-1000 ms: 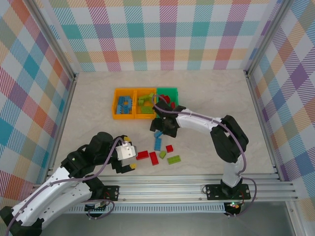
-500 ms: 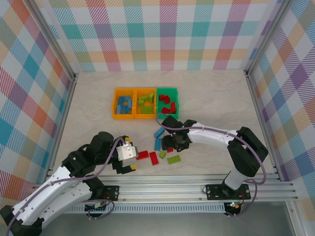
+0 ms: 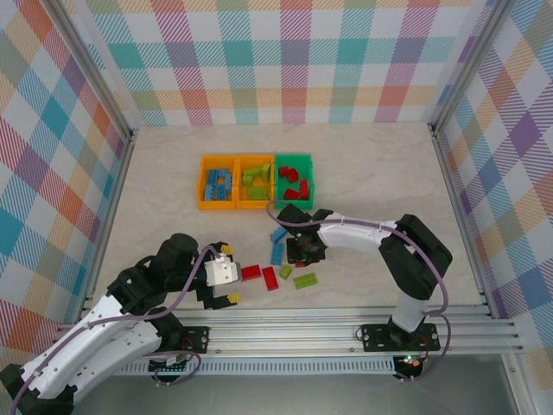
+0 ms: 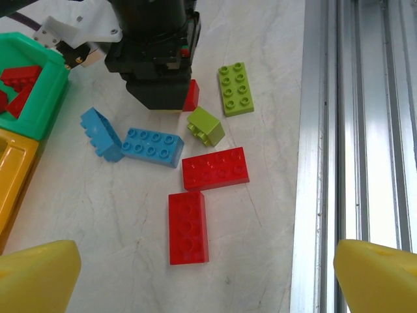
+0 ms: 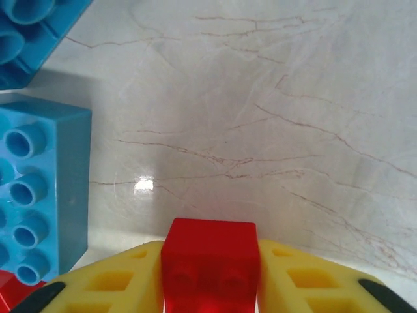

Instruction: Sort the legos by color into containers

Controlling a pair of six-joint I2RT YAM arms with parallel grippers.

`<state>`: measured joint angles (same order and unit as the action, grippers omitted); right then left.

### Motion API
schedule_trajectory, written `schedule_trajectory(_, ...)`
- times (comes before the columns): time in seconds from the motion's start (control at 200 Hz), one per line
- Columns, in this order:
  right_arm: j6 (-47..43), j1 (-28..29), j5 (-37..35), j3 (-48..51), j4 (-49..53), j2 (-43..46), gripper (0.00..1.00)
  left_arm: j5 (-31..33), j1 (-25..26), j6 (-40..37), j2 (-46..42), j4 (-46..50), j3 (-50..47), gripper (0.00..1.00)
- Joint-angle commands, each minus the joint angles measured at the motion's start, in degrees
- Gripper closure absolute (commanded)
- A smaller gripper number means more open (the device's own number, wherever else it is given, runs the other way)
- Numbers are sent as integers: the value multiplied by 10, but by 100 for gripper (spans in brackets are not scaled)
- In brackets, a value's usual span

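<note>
My right gripper (image 5: 210,255) is shut on a small red lego (image 5: 210,244), low over the table; it shows too from above (image 3: 302,249) and in the left wrist view (image 4: 159,65). Around it lie loose legos: two blue (image 3: 277,252), two red (image 3: 251,272) and two lime (image 3: 305,280). Beside the held brick, a blue lego (image 5: 39,189) sits at the left. The containers stand in a row behind: a left orange one (image 3: 202,186) holding blue bricks, a middle orange one (image 3: 257,158) holding lime, and a green one (image 3: 294,156) holding red. My left gripper (image 3: 230,273) hangs open near the red legos (image 4: 189,227), nothing between its fingers.
An aluminium rail (image 4: 326,163) runs along the table's near edge, close to the loose bricks. Checked walls with metal posts (image 3: 121,147) close in the sides and back. Bare marble-patterned table (image 3: 380,173) lies right of the containers.
My right gripper moved lower over the loose bricks and closed on the small red lego. The left arm has hardly moved.
</note>
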<state>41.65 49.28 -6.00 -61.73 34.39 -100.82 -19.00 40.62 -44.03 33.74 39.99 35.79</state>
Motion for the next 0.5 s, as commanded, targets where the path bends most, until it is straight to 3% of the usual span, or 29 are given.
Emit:
schedule_trajectory(0.0, 13, -17, -5, -5, 15, 19, 70, -24, -7, -20, -8, -4, -10, 0)
schedule_trajectory(0.23, -80, -41, -60, -62, -50, 98, 71, -19, -18, -22, -16, -16, -17, 0)
schedule_trajectory(0.33, -133, -71, -91, -112, -91, 74, 71, -23, -25, -18, -19, -28, -23, 0)
schedule_trajectory(0.495, -196, -132, -78, -204, -149, -4, 70, -23, -28, -11, -21, -39, -33, 0)
